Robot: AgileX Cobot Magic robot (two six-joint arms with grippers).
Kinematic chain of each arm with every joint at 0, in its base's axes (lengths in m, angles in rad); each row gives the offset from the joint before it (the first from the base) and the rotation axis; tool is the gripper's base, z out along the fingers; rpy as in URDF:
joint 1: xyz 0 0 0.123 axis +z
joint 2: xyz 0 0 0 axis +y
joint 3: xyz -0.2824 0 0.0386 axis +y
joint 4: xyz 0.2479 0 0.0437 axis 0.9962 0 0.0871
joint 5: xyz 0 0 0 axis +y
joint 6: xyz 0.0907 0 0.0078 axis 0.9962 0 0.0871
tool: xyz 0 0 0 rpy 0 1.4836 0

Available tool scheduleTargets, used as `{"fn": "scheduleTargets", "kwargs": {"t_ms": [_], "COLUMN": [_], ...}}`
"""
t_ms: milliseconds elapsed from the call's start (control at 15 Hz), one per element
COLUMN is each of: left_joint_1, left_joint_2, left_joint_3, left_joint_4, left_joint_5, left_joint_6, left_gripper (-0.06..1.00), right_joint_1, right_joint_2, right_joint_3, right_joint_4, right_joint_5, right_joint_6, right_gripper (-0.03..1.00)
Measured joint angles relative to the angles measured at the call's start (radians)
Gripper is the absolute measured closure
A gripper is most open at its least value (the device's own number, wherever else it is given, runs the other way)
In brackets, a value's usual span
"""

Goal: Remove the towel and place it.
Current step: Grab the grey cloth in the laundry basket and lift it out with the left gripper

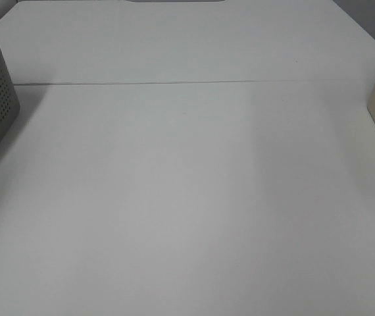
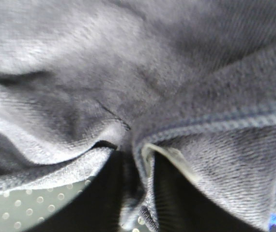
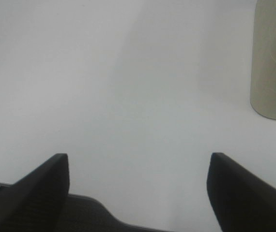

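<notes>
Peering through the left wrist view and finding no clear sight of the left gripper: only shadow and cloth there, so cannot tell whether parted or closed, nor whether gripping anything. Crowding right up against that camera, a bunched grey terry towel point(image 2: 143, 72) with stitched hems, folded over itself and touching the dotted wall of a grey perforated basket point(image 2: 12, 208). Probably lying inside that basket at the left edge of the plain white counter point(image 1: 187, 197), and nowhere on its open surface. Hovering over bare counter, fingers spread wide and holding nothing, the right gripper point(image 3: 138, 157), near a pale beige box point(image 3: 273, 58). Risking, on lifting, a pinch of one loose layer only and a slipping fold, or snagging a hem on the rim and tipping the basket.
</notes>
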Motion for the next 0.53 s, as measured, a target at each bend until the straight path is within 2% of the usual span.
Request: {"fn": "scheduleTargets", "kwargs": {"t_ms": [67,133,400,533], "left_joint_1": [0.000,-0.001,-0.033,-0.067], "left_joint_2": [0.003,0.003,-0.019,-0.077], "left_joint_3": [0.000,0.000,0.000,0.000], "left_joint_4": [0.021,0.044,0.069,0.069], "left_joint_5": [-0.008,-0.022,-0.024,-0.003], "left_joint_6": [0.000,0.000,-0.047,-0.112], "left_gripper": [0.89,0.94,0.94,0.94], "right_joint_1": [0.000,0.000,0.000,0.000], "right_joint_2": [0.000,0.000,0.000,0.000], "right_joint_3": [0.000,0.000,0.000,0.000], "right_joint_4": [0.000,0.000,0.000,0.000], "right_joint_5": [0.000,0.000,0.000,0.000], "right_joint_6": [0.000,0.000,0.000,0.000], "right_gripper": [0.21,0.21,0.21,0.21]}}
